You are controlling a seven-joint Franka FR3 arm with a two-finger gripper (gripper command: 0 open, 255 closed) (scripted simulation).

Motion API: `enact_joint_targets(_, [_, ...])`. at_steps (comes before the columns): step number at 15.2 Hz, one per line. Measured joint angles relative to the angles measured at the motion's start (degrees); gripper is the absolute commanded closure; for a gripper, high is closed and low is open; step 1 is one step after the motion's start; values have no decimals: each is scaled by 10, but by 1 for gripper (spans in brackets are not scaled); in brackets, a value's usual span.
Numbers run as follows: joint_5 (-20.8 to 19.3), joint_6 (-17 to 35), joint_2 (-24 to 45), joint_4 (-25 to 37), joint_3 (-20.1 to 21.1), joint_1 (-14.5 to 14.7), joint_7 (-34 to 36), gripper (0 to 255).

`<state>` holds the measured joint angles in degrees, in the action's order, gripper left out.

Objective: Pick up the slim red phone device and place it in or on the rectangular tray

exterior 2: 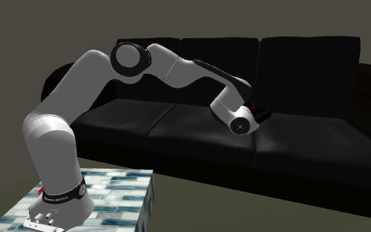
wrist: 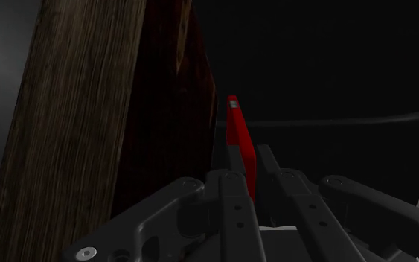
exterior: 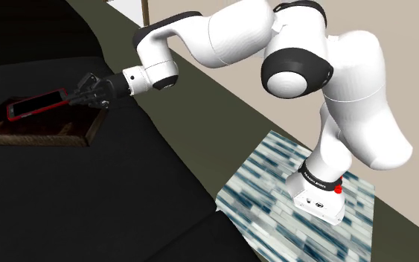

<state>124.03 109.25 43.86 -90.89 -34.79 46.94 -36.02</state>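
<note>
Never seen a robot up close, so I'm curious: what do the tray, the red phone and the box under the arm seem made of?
The dark brown rectangular tray looks like matt wood: streaky grain runs along its wall. The slim red phone has a smooth shell, perhaps plastic or painted metal. The top of the box stand looks tiled: blue-and-white brick-like pattern, perhaps ceramic or stone.

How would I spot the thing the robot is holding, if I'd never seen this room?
Find the long black sofa, then the dark wooden tray on its seat. Over the tray the black gripper clasps a slim phone by one end. Its red rim around a dark screen is the only bright colour there.
</note>
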Motion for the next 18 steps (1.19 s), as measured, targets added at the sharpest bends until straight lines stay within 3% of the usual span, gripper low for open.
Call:
enact_joint_targets(1, [10, -3, -3, -6, -1, 2, -4, 0])
enact_joint_targets(2, [22, -7, -1, -3, 0, 2, -4, 0])
enact_joint_targets(5, [120, -19, 0, -18, 3, 10, -11, 0])
enact_joint_targets(6, [128, -10, -1, -16, 3, 11, -11, 0])
enact_joint_targets(8, [120, -23, 14, -6, -29, 27, 5, 0])
enact_joint_targets(10, [112, -56, 10, -40, -63, 43, 2, 0])
enact_joint_targets(13, [43, -73, -4, -81, -105, 66, 3, 0])
enact_joint_targets(18, [62, -97, 11, -82, -127, 78, 8, 0])
